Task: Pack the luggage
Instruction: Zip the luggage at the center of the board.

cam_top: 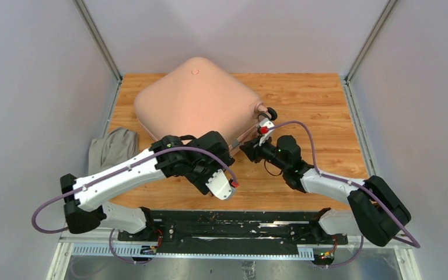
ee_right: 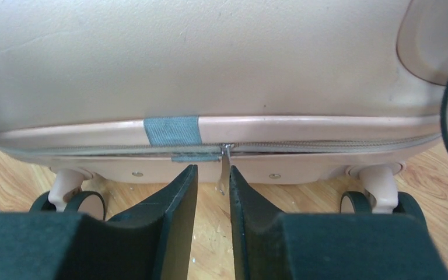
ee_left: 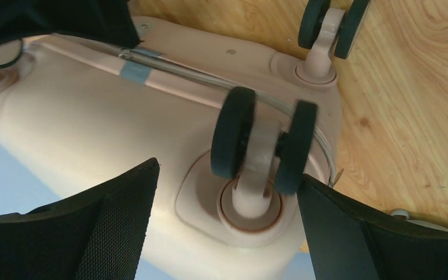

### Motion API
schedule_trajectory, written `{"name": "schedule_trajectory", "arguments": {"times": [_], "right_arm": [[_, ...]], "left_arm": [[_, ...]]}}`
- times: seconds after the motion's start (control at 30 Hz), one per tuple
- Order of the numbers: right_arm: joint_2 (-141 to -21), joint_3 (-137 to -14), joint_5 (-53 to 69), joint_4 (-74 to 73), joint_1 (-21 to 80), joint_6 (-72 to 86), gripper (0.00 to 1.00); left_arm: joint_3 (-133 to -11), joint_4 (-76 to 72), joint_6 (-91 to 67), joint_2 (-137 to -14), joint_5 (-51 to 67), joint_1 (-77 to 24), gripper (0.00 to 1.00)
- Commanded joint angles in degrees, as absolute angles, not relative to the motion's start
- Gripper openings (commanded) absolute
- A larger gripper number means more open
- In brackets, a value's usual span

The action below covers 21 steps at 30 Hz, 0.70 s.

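Note:
The luggage [cam_top: 192,102] is a pale pink hard-shell suitcase lying shut on the wooden table. My left gripper [cam_top: 213,143] is at its near side. In the left wrist view the left gripper [ee_left: 227,172] is open wide, and a black-and-pink wheel [ee_left: 262,146] of the luggage [ee_left: 93,128] stands between its fingers without being gripped. My right gripper [cam_top: 245,147] is at the luggage's near right side. In the right wrist view the right gripper [ee_right: 213,169] is open by a narrow gap. The metal zipper pull [ee_right: 224,169] hangs in that gap against the right finger, below the luggage's [ee_right: 210,58] zip seam.
A grey cloth bundle [cam_top: 114,146] lies on the table left of the luggage, beside my left arm. Grey walls close in the table [cam_top: 315,105] on three sides. A grey tape tab [ee_right: 172,129] crosses the zip seam just left of the pull.

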State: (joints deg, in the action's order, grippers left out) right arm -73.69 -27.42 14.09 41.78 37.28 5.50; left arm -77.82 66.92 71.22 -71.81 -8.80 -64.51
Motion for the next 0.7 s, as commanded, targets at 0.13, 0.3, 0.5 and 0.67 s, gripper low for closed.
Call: {"name": "schedule_trajectory", "arguments": {"times": [0.13, 0.3, 0.5, 0.67], "right_arm": [[-66.68, -21.23, 17.31, 43.16, 33.61, 9.85, 0.48], [-67.43, -19.39, 19.44, 44.72, 32.00, 10.06, 0.54], [-73.10, -23.23, 22.18, 48.26, 31.70, 9.63, 0.56], [-77.59, -26.82, 23.20, 50.53, 31.55, 9.49, 0.55]], "left_arm": [[-79.37, 69.26, 71.44, -80.45, -5.66, -61.74, 0.89], [-80.28, 69.13, 69.36, -82.93, -5.79, -60.91, 0.68], [-82.51, 68.97, 67.60, -82.39, -9.16, -60.98, 0.13], [-89.70, 68.74, 67.89, -81.99, -10.26, -61.24, 0.00]]}}
